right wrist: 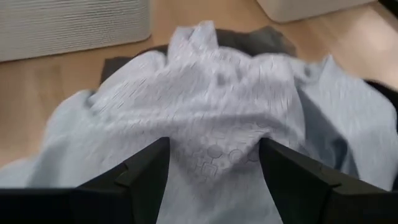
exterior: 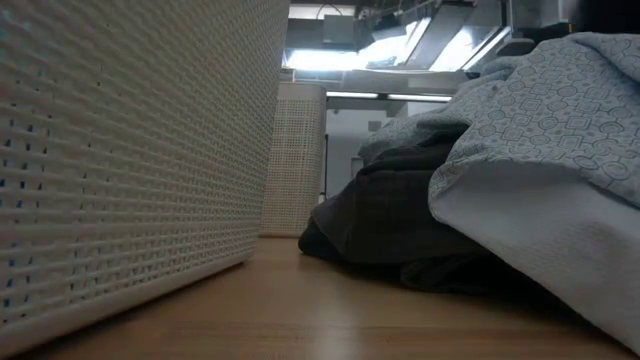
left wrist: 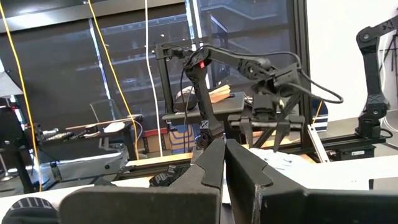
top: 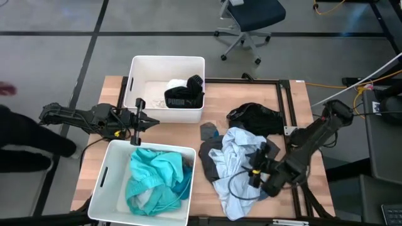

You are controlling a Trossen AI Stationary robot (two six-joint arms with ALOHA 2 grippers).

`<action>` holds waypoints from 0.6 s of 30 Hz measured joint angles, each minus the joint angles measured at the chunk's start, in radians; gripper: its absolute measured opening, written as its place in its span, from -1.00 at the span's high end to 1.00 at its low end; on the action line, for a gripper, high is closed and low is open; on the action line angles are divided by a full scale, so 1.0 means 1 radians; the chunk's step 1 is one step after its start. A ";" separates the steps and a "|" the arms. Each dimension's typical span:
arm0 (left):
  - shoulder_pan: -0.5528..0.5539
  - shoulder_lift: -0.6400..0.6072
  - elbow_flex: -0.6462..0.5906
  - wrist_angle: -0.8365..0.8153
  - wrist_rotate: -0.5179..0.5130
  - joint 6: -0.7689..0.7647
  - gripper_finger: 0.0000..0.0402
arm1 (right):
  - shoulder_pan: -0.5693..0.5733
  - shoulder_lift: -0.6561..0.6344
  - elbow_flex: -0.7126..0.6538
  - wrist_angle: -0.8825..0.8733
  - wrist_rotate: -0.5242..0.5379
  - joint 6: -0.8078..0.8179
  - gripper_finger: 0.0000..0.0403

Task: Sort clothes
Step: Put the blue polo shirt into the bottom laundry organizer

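A light blue patterned garment [top: 233,168] lies crumpled on the table's right half; it also shows in the right wrist view [right wrist: 211,106] and the low view [exterior: 540,130]. A grey garment [top: 209,132] lies at its far left, and a black garment [top: 254,118] lies beyond it. My right gripper [top: 256,166] [right wrist: 211,163] is open, its fingers pointing down over the light blue garment. My left gripper [top: 154,121] [left wrist: 224,152] is shut and empty, level between the two bins. My right gripper stands open over a raised fold of the light blue garment [right wrist: 214,152], coming from above and slanting toward the table's left. I cannot tell whether its fingertips touch the cloth.
A white bin [top: 135,75] at the far left holds a black PUMA garment [top: 184,99] and a white one [top: 178,83]. A second white bin [top: 110,169] at the near left holds teal garments [top: 154,179]. Bare wood [top: 217,88] shows between the bins and the pile.
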 joint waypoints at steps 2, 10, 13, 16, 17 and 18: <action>0.000 0.000 0.000 0.000 0.000 0.000 0.97 | -0.041 0.000 -0.015 0.045 -0.001 -0.077 -0.24; 0.000 0.000 0.000 -0.001 0.000 0.001 0.97 | -0.166 0.009 -0.067 0.179 -0.142 -0.243 -0.24; 0.000 0.000 0.000 -0.001 0.000 0.001 0.97 | -0.189 0.023 -0.098 0.174 -0.164 -0.245 -0.24; 0.000 0.000 0.000 -0.001 0.000 -0.001 0.97 | -0.201 0.026 -0.124 0.180 -0.181 -0.245 -0.20; 0.000 0.000 0.000 -0.001 0.000 -0.001 0.97 | -0.205 0.026 -0.127 0.178 -0.182 -0.245 -0.16; 0.000 0.000 0.000 -0.001 0.000 -0.001 0.97 | -0.205 0.026 -0.129 0.178 -0.182 -0.242 -0.11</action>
